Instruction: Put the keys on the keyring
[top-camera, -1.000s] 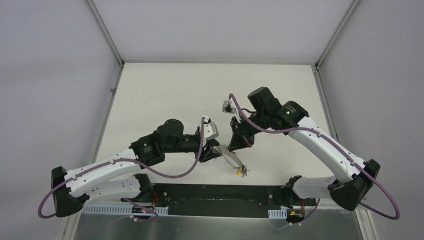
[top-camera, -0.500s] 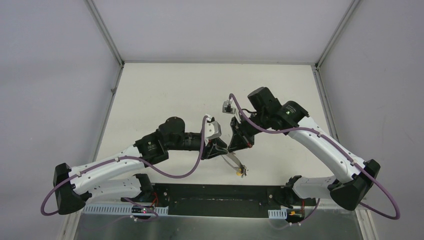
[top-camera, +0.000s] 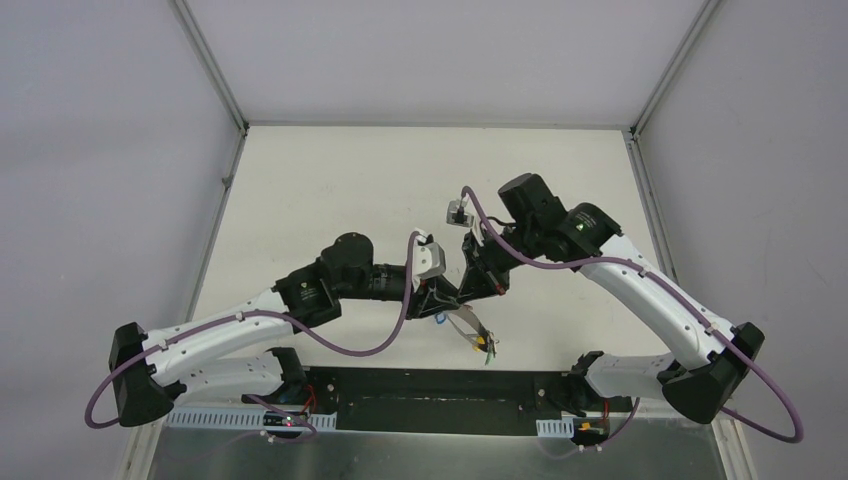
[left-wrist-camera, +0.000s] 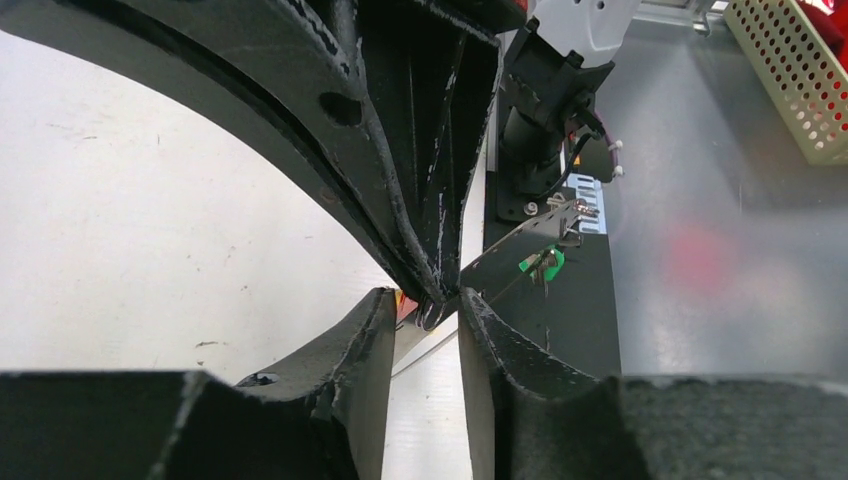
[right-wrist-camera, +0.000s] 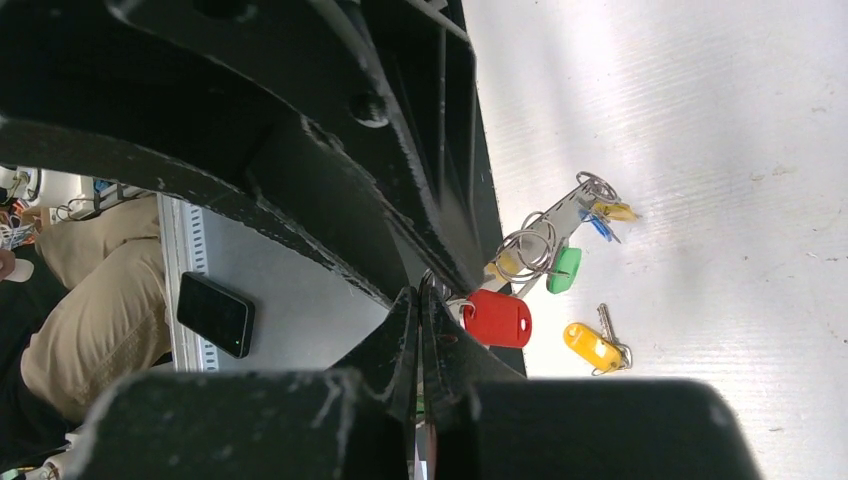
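1. Both arms meet well above the white table (top-camera: 330, 190), near its front edge, fingertips almost nose to nose.
2. The right gripper (right-wrist-camera: 420, 300) is pinched tight, no gap between its fingers. One end of the keyring (right-wrist-camera: 568, 212), a thin flat grey metal band, runs in at its tips. The band stands off the table and slopes away toward the robot's base.
3. The left gripper (left-wrist-camera: 428, 305) has its jaws a narrow way apart. They flank the right gripper's tip and a small round metal piece with a bit of red beside it. I cannot tell whether they are pressing on anything.
4. The red-tagged key (right-wrist-camera: 497, 318) sits right at the right gripper's fingertips, touching or nearly so.
5. Along the band there is a cluster of wire split rings (right-wrist-camera: 530, 245). The green-tagged key (right-wrist-camera: 565, 270) hangs just beside them.
6. The yellow-tagged key (right-wrist-camera: 590, 346) lies flat on the table near the band, apart from it, with its silver blade showing.
7. Small yellow and blue bits sit at the band's far end, too small to name.
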